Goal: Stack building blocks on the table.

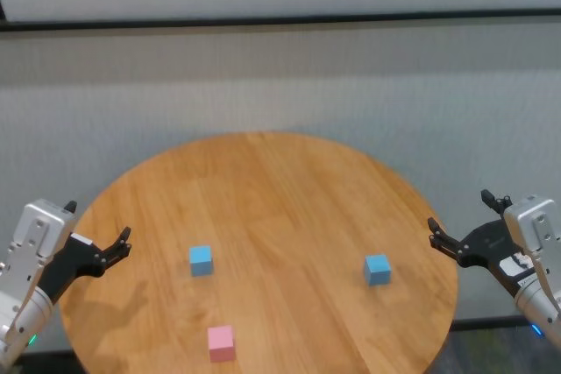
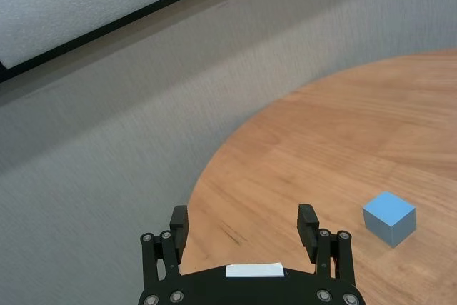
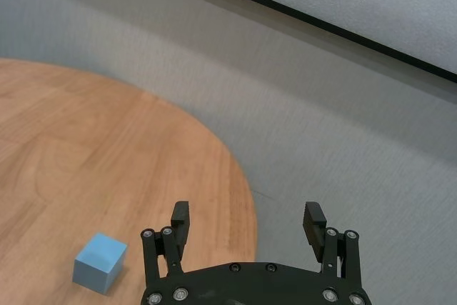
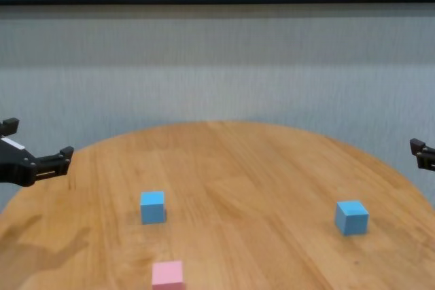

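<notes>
On the round wooden surface (image 1: 263, 208), three building blocks lie apart, none stacked yet: a light blue block (image 1: 201, 260) toward the robot's left, a second blue block (image 1: 378, 269) toward its right, and a pink block (image 1: 221, 342) nearest the robot, just in front of the left blue one. All three sit flat on one face. Being cubes, they have no long axis to speak of; the left blue and pink ones lie roughly square to the robot, while the right blue one is turned a little, a corner edge facing forward in the chest view.

The left gripper (image 1: 98, 250) hovers at the surface's left rim and the right gripper (image 1: 462, 227) at its right rim, both with fingers spread wide and holding nothing. I judge this a ready stance (each arm flanks the work, with a blue block on its own side), so the spread fingers suit a first reach.
</notes>
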`<control>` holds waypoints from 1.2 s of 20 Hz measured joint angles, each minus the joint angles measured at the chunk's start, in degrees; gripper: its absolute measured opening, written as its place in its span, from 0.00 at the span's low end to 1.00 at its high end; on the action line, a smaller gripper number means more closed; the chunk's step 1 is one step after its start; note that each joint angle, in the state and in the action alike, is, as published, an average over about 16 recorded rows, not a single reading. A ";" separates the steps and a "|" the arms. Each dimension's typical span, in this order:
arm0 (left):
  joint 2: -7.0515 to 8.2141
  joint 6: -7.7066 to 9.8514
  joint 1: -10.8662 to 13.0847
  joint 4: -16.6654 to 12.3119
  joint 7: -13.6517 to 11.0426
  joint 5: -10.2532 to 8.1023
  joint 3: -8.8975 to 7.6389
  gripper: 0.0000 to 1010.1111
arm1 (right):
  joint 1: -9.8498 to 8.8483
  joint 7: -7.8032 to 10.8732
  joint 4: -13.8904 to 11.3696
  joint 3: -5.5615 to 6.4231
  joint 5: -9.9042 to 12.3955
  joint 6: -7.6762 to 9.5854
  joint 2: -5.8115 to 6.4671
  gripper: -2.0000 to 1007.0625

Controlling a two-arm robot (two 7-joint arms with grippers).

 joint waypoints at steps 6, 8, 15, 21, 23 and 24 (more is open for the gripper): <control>0.00 0.00 0.00 0.00 0.00 0.00 0.00 0.99 | 0.00 0.00 0.00 0.00 0.00 0.00 0.00 1.00; 0.00 0.00 0.00 0.00 0.00 0.00 0.00 0.99 | 0.00 0.00 0.00 0.00 0.00 0.00 0.00 1.00; 0.00 0.00 0.00 0.00 0.00 0.00 0.00 0.99 | 0.00 0.00 0.00 0.00 0.00 0.00 0.00 1.00; 0.00 0.00 0.00 0.00 0.00 0.00 0.00 0.99 | 0.00 0.00 0.00 0.00 0.00 0.00 0.00 1.00; 0.00 0.00 0.00 0.00 0.00 0.00 0.00 0.99 | 0.00 0.00 0.00 0.00 0.00 0.00 0.00 1.00; 0.00 0.00 0.00 0.00 0.00 0.00 0.00 0.99 | 0.00 0.00 0.00 0.00 0.00 0.00 0.00 1.00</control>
